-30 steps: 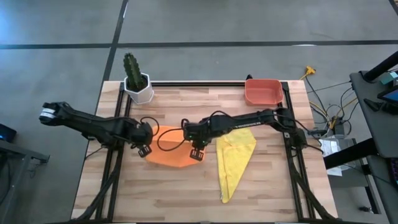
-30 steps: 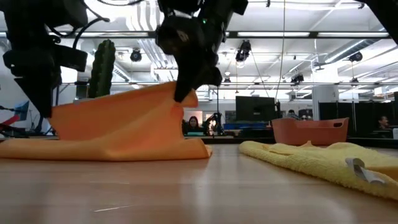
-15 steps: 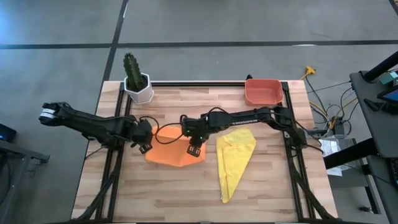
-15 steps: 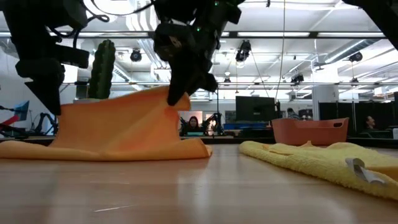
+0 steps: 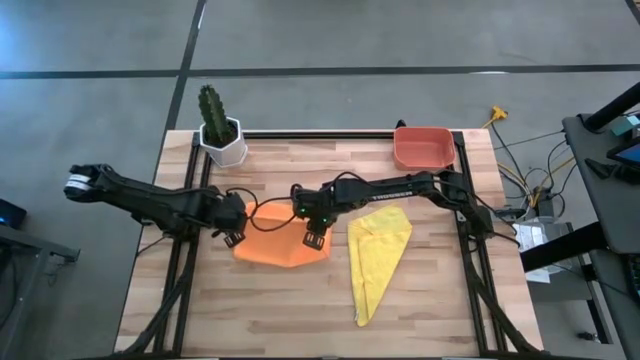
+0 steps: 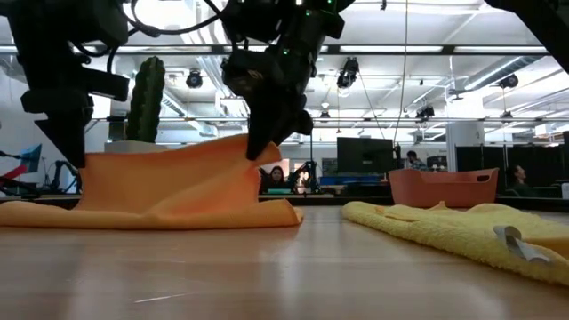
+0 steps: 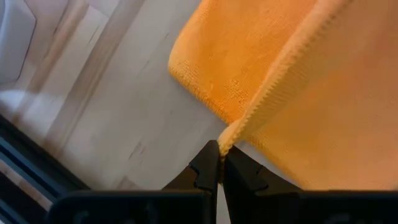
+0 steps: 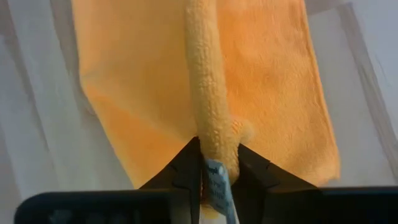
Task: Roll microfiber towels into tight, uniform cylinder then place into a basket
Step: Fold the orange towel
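I'm holding the orange towel [image 5: 280, 243] up off the wooden table [image 5: 420, 300] with both grippers.

The left gripper [image 7: 219, 163] is pinching one edge tightly; the right gripper [image 8: 214, 167] is holding a bunched fold, fingers slightly parted around it. The towel is lying left of centre, its lifted edge running across the table between the arms. The yellow towel [image 5: 376, 257] is lying just to its right, tapering toward the near edge. The salmon-red basket [image 5: 423, 146] is sitting at the far right corner with nothing showing inside; the cactus [image 5: 212, 112] is standing in its white pot [image 5: 224, 145] at the far left.
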Robot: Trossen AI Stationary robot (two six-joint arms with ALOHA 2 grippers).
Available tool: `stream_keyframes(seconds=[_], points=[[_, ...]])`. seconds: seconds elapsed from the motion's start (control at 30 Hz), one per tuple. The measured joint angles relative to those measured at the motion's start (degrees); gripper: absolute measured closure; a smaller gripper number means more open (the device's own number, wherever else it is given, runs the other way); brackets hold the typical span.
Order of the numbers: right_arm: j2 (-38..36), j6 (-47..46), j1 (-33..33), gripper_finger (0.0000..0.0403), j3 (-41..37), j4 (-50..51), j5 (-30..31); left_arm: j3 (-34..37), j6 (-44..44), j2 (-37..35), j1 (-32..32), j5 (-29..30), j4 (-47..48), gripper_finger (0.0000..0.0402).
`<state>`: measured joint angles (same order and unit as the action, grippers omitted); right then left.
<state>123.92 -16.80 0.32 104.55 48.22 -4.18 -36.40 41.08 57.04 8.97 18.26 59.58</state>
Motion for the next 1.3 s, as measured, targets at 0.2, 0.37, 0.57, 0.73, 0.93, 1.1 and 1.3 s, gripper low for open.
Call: stream_keyframes(seconds=[0.2,0.37,0.57,0.73,0.93,1.1,1.3], points=[[-0.02,5.37,0.16,0.0368,0.02,2.80,-1.78,0.00,-0.04,-1.96,0.00,-0.01,1.30,0.0402],[-0.23,7.22,0.16,0.0369,0.01,2.74,-2.23,0.00,-0.04,-2.56,0.00,-0.02,2.57,0.0402],[-0.25,7.34,0.15,0.0369,0.02,2.77,-2.21,0.00,-0.04,-3.29,0.00,-0.04,2.64,0.0402],[-1.07,6.06,0.17,0.0369,0.02,6.63,2.72,0.13,-0.02,-3.61,0.00,0.02,3.17,0.0402],[-4.25,-0.32,0.09,0.0369,0.00,14.36,13.00,0.15,0.15,-3.06,0.00,0.20,2.66,0.0402],[-7.36,0.30,1.13,0.0369,0.07,10.18,12.99,0.17,0.09,-3.04,0.00,0.26,2.38,0.0402],[-6.89,2.27,1.08,0.0366,0.04,3.68,13.40,0.17,0.09,-3.06,0.00,0.26,2.29,0.0402]])
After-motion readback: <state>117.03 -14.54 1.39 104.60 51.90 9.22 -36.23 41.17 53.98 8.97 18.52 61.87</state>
